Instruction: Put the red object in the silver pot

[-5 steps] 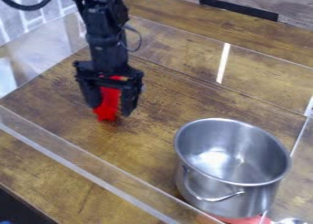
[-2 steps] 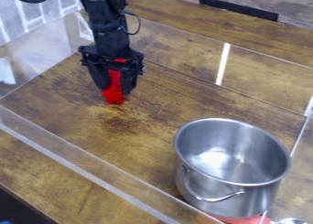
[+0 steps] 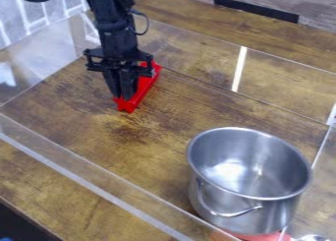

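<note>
The red object (image 3: pixel 141 86) lies slanted on the wooden table at the left of the camera view, its lower end under the fingertips and its upper end sticking out to the right. My gripper (image 3: pixel 122 90) reaches straight down from the black arm, with its jaws drawn in narrow against the block's lower part. How firm the hold is, I cannot tell. The silver pot (image 3: pixel 249 173) stands upright and empty at the lower right, well apart from the gripper.
A clear acrylic wall (image 3: pixel 79 166) fences the workspace along the front and left. Another clear panel (image 3: pixel 241 68) stands at the back right. A stained patch of wood (image 3: pixel 132 134) lies between the gripper and the pot.
The jaws, wide open around the block a second ago, have closed in on it. The arm shifted up and back, and the block now slants to the right.
</note>
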Motion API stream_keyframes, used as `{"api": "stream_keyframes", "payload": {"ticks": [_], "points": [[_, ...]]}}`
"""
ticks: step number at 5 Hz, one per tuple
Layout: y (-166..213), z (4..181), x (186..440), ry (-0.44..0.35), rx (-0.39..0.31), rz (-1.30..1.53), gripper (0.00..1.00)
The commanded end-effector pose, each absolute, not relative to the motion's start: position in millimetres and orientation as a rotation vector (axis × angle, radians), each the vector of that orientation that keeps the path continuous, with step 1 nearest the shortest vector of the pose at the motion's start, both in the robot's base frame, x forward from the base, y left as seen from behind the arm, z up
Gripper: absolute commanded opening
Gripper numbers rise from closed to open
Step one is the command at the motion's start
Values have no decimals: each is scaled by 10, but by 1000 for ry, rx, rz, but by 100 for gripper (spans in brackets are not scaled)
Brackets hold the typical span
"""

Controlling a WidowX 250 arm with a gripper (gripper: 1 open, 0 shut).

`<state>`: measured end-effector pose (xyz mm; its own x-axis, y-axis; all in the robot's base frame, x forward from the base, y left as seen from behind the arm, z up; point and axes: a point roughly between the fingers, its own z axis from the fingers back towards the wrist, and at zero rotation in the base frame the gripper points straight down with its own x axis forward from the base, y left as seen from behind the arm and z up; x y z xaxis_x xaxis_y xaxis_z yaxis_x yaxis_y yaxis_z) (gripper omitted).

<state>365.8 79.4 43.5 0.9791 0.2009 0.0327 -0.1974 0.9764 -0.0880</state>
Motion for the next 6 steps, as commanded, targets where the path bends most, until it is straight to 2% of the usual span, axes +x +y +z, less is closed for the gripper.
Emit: {"api": "stream_keyframes", "payload": {"ticks": [1,2,3,4,6], "points": [[852,480,3574,-8,-72,237,100],[788,834,3492,-6,-86,276,0],[775,898,3428,-12,-113,295,100],[802,786,3442,-7,-119,318,100],[517,683,3636,6,-126,319,100]]}}
